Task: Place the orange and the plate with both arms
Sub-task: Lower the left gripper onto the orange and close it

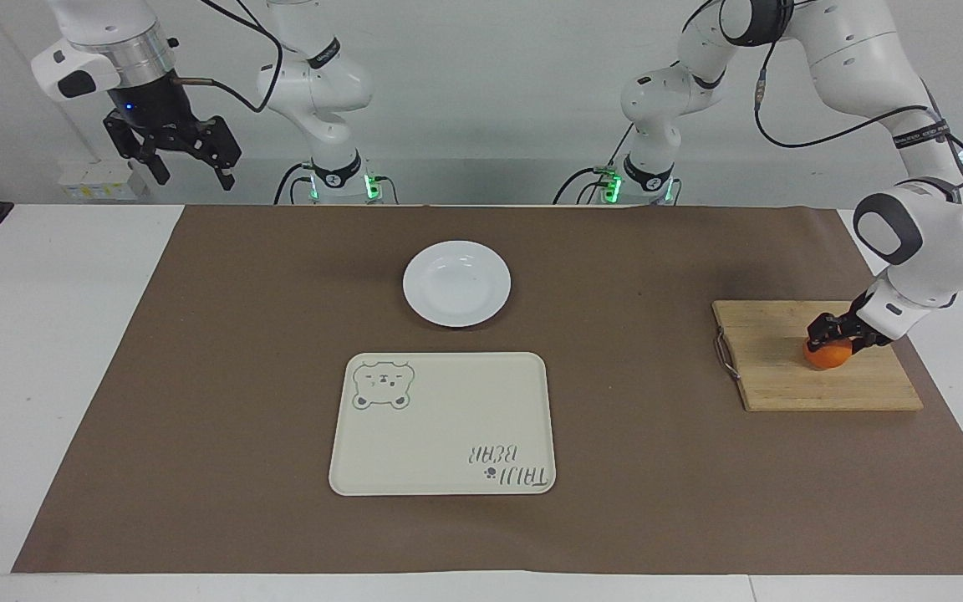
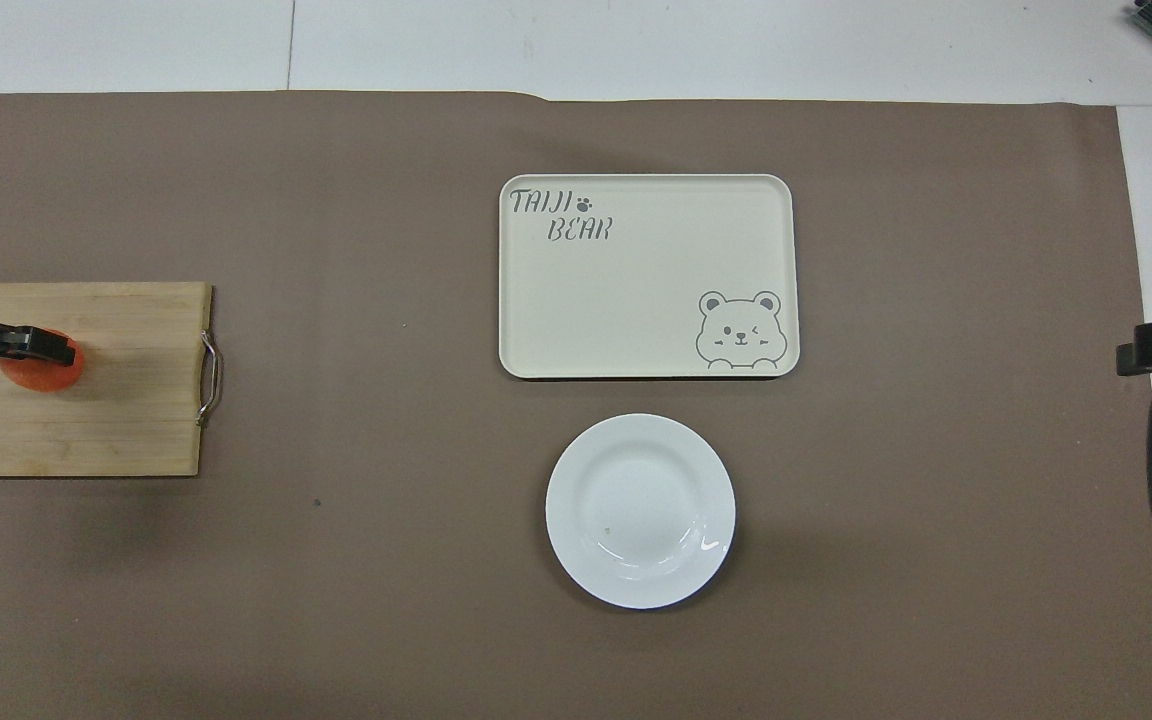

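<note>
The orange (image 1: 826,357) (image 2: 34,373) rests on a wooden cutting board (image 1: 782,380) at the left arm's end of the table. My left gripper (image 1: 836,335) (image 2: 38,346) has come down on it from above, and its fingers are closing on the orange's sides. The white plate (image 1: 456,284) (image 2: 640,510) lies bare on the brown mat at mid-table, nearer to the robots than the tray. My right gripper (image 1: 191,177) waits high in the air over the right arm's end of the table, open and holding nothing.
A cream rectangular tray (image 1: 448,426) (image 2: 636,290) with a bear drawing lies beside the plate, farther from the robots. The cutting board (image 2: 116,430) has a metal handle on the edge that faces the tray. A brown mat (image 1: 222,376) covers most of the table.
</note>
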You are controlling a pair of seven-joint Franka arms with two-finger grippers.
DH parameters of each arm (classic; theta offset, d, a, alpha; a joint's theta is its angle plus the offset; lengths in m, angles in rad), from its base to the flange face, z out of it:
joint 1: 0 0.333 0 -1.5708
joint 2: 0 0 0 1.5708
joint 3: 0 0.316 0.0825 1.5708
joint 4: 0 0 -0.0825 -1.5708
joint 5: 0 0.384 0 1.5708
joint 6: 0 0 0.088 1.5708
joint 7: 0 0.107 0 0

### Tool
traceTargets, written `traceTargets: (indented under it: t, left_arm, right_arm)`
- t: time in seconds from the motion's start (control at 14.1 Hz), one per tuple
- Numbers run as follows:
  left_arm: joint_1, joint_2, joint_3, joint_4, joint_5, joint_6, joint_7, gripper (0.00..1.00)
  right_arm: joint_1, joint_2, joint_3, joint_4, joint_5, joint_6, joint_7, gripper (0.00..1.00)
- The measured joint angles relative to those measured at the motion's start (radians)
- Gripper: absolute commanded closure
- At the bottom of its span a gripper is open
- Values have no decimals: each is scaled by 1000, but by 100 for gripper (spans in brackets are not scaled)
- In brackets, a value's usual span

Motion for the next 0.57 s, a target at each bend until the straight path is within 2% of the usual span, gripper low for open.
traceTargets:
  t: [0.21,0.35,0.57]
  left_arm:
    - [0,-5,-8,4,0,2,1,100]
    - [-10,-35,-20,6,0,-5,5,100]
    - [-84,-92,-31,4,-1,-50,5,100]
  right_arm:
    - [0,0,0,0,0,0,0,0]
    - [0,0,0,0,0,0,0,0]
    - [0,0,0,0,0,0,0,0]
